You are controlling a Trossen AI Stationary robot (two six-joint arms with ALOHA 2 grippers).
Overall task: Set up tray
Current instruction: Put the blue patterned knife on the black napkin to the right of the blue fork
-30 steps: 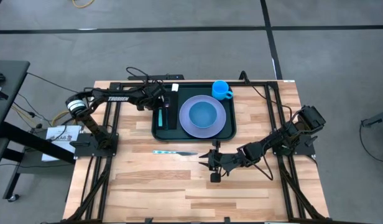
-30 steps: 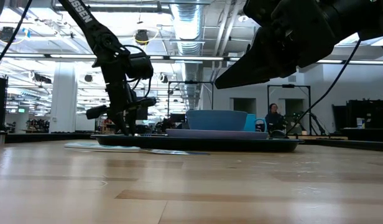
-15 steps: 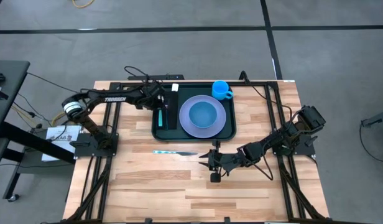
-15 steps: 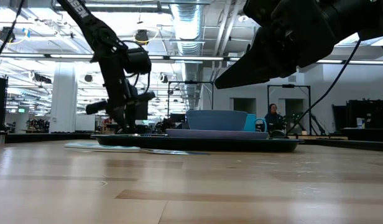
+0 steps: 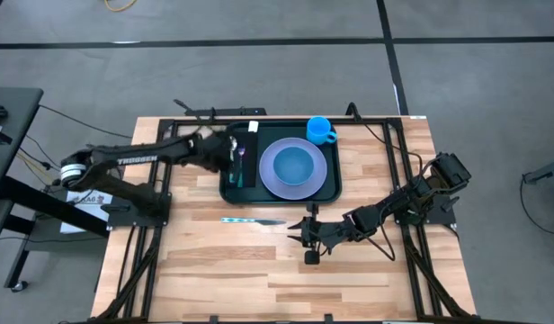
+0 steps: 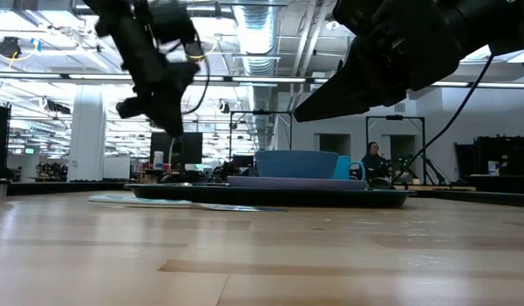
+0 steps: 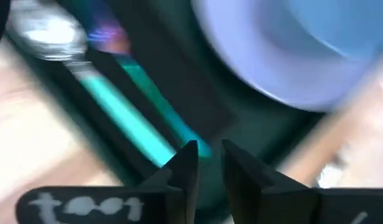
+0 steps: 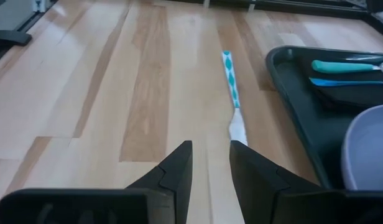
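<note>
The dark green tray (image 5: pixel 279 198) lies at the table's far middle, carrying a lavender plate (image 5: pixel 295 191) with a blue bowl (image 5: pixel 295 165) on it. A teal-handled spoon (image 5: pixel 236 167) and a second piece of cutlery lie on a narrow black rectangle (image 5: pixel 246 173) in the tray's left part. A blue cup (image 5: pixel 320 130) stands at the tray's far right corner. My left gripper (image 5: pixel 228 147) hovers shut above the tray's left rim, with the spoon (image 7: pixel 117 106) below it. My right gripper (image 5: pixel 300 236) waits part open near the tip of a knife (image 5: pixel 250 220) that lies flat on the table.
The knife (image 8: pixel 232 87) has a teal and white patterned handle and lies on bare wood between the tray's near rim (image 8: pixel 291 93) and the near edge. Black frame rails run along both table sides. A person (image 6: pixel 374 159) sits far back in the room.
My left gripper has risen from just above the cutlery in the tray's left part. The cutlery stays on the black rectangle. The right arm has kept still.
</note>
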